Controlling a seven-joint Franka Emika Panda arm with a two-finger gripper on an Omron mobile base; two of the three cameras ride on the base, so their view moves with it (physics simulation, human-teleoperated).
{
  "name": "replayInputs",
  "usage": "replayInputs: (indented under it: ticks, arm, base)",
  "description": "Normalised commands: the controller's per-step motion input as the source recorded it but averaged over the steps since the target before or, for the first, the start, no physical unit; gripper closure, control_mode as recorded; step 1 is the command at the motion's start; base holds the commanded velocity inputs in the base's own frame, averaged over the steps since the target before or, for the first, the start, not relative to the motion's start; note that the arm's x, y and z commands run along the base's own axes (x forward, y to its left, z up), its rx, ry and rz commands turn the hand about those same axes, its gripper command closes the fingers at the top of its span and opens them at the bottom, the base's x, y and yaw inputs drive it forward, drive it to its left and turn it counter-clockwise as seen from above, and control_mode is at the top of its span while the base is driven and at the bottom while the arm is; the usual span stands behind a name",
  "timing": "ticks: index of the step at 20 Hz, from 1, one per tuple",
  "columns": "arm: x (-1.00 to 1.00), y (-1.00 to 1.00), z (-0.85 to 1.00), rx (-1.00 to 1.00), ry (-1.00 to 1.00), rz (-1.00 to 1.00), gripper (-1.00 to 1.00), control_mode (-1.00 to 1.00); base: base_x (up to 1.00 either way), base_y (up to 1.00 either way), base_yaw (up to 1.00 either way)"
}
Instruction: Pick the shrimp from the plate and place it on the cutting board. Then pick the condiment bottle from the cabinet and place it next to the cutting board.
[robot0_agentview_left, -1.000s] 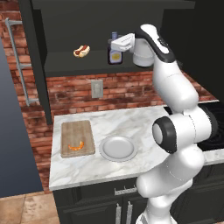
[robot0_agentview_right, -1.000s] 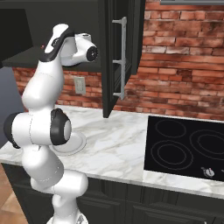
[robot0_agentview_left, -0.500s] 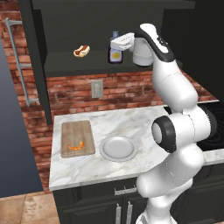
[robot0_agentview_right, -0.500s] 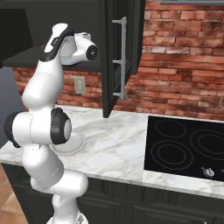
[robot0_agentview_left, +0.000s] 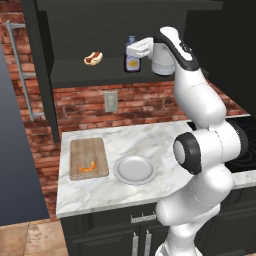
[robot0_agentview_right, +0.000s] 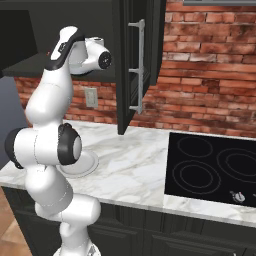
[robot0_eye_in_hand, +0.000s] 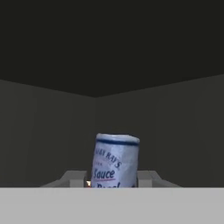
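Reaching up into the cabinet (robot0_agentview_left: 55, 70), the gripper (robot0_agentview_left: 131, 50) is clamped on the condiment bottle (robot0_agentview_left: 132, 58), its jaws pressed against either side of the neck just under the blue-grey cap. In the hand view the bottle's (robot0_eye_in_hand: 114, 162) cap end stands between the two fingers (robot0_eye_in_hand: 74, 178), leaning slightly toward one o'clock, with the dark cabinet walls (robot0_eye_in_hand: 48, 131) behind it. The bottle stands on the shelf, and a hot dog (robot0_agentview_left: 93, 58) lies on the same shelf at its nine o'clock, well apart. Down on the marble counter (robot0_agentview_left: 135, 190), the shrimp (robot0_agentview_left: 87, 167) lies on the cutting board (robot0_agentview_left: 88, 158), toward the board's near edge. The plate (robot0_agentview_left: 134, 169) sits just beside the board at its three o'clock. From the right base view, an open cabinet door (robot0_agentview_right: 132, 65) hangs at three o'clock of the arm, with a cooktop (robot0_agentview_right: 210, 170) farther that way.
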Motion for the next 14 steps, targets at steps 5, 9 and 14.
replayInputs:
  ticks: [5,9,14]
  arm:
    - [-0.15,0.0,-0.01,0.0,0.0,0.0,1.0,-1.0]
    - [-0.45,0.0,0.0,0.0,0.0,0.0,1.0,-1.0]
    - [-0.53,0.0,0.0,0.0,0.0,0.0,1.0,-1.0]
  base:
    - [0.0,0.0,0.0]
    - [0.0,0.0,0.0]
    - [0.0,0.0,0.0]
